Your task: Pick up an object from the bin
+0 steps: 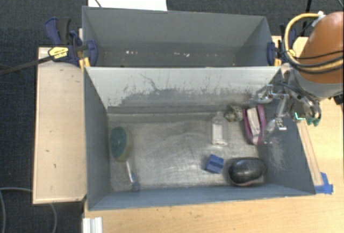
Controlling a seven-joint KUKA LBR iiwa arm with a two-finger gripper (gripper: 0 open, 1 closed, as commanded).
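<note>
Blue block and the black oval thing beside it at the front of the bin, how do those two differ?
The blue block is small and angular; the black oval thing is clearly larger and rounded. The block is bright blue, the oval thing dark and slightly glossy. The block lies left of the oval thing in the view. Both rest on the floor of the bin, near its front right corner.
</note>
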